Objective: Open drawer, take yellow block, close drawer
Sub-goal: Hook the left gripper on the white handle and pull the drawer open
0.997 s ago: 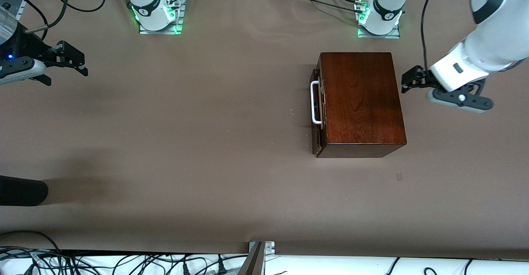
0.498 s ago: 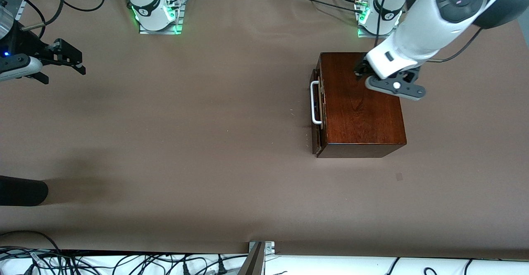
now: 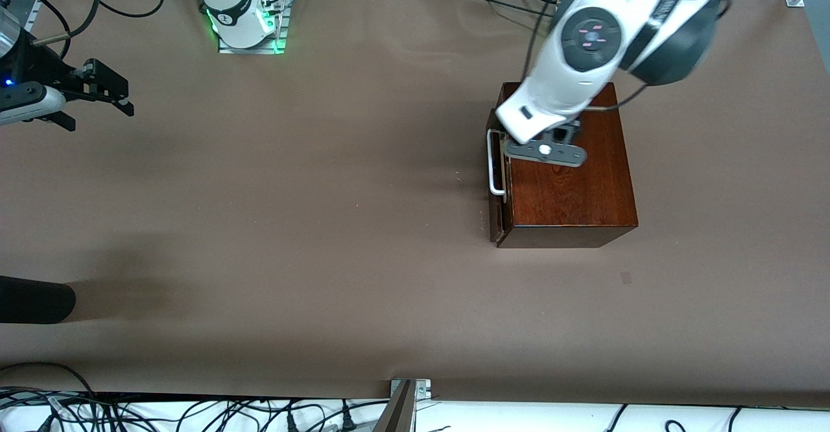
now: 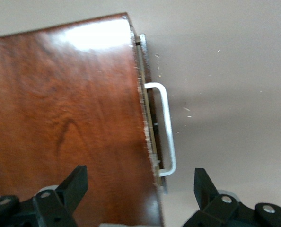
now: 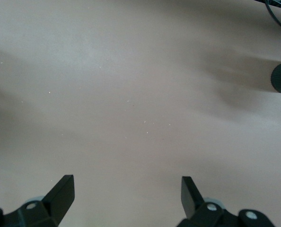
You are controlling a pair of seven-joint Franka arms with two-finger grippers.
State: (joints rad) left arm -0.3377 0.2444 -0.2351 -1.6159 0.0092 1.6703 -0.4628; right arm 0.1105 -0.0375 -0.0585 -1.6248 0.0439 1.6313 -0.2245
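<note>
Step in hand, judged: approach to the handle [image 3: 496, 162] for the pull, drawer [image 3: 498, 179] not yet opened. Drawer front near flush with the wooden box [image 3: 567, 166], only a thin gap showing at the edge in the left wrist view; box sits toward the left arm's end of the table [image 3: 324, 224], handle facing the right arm's end. Yellow block not visible in any view, presumably inside. Left gripper [image 4: 138, 189] over the box top near the handle edge, fingers [image 4: 74, 182] spread wide, nothing between them, touching nothing. To do well: bring the fingers down past the drawer front so the white bar sits squarely between them at mid-span, close, then pull straight along the slide axis toward the right arm's end. Off-centre grip likely to rack the drawer; light box may drag along with it, so slow pull advised. Right gripper [image 5: 126, 191] waiting over bare table at the right arm's end, fingers wide apart, empty.
</note>
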